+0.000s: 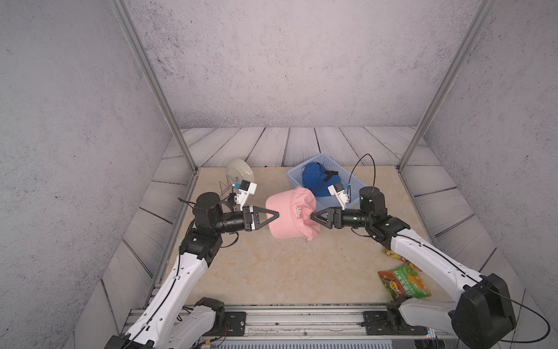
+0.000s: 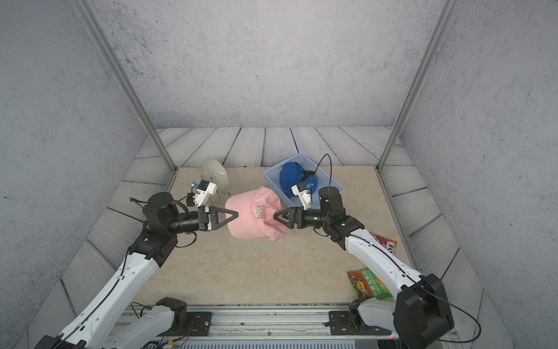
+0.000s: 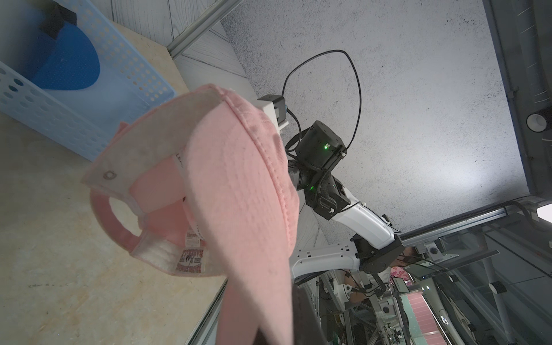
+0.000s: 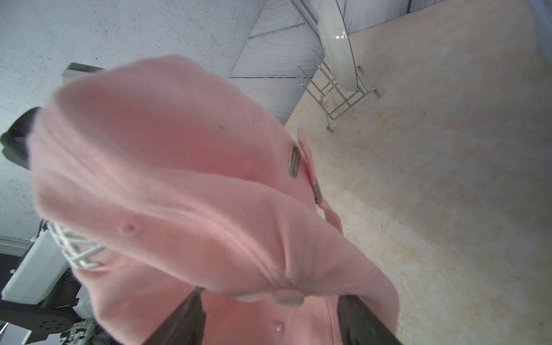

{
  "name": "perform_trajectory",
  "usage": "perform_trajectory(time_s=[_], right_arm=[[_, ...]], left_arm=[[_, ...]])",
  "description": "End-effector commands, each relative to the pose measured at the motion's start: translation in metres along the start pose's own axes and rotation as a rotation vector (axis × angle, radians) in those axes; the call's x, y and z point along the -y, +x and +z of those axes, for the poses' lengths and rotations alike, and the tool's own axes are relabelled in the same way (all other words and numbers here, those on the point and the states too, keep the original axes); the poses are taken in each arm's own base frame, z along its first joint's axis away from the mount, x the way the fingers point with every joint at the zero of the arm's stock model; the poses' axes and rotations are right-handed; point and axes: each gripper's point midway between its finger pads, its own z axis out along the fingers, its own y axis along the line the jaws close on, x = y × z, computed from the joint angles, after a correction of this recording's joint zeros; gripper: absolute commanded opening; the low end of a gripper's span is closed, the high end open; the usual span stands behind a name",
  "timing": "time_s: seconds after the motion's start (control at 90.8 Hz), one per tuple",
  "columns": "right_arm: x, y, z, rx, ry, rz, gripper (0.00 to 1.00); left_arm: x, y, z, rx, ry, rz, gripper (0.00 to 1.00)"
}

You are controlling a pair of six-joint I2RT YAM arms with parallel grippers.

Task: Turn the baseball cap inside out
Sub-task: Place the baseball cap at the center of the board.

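Pink baseball cap (image 1: 290,216) hangs between the two tools over the middle of the table (image 1: 287,272), just in front of the blue basket (image 1: 302,164) near the far edge.

Left tool (image 1: 276,214) is clamped on the brim. The left wrist view cuts its fingers off, leaving only a dark sliver at the frame edge.

Right tool (image 1: 312,216) has jaws apart. The right wrist view shows its fingers (image 4: 185,316) spread either side of the crown button (image 4: 288,297); whether the pads touch cloth, cannot tell.

Top views give only outer crown and logo. Sweatband and labels show in the left wrist view alone.

Blue cap (image 1: 314,178) lies in the basket. Snack packet (image 1: 403,284) sits by the right edge, and a second packet (image 1: 395,255) is half hidden under the right arm.
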Motion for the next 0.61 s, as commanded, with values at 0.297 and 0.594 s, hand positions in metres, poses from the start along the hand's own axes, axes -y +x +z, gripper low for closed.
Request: perform_trajectory(time_s=[0.297, 0.594], right_arm=[[-0.015, -0.028, 0.008, 0.061, -0.016, -0.143, 0.39], [0.013, -0.015, 0.004, -0.045, 0.174, -0.126, 0.17]], left_arm=[[0.0, 0.001, -0.003, 0.003, -0.014, 0.048, 0.0], [-0.065, 0.002, -0.015, 0.04, -0.178, 0.02, 0.0]])
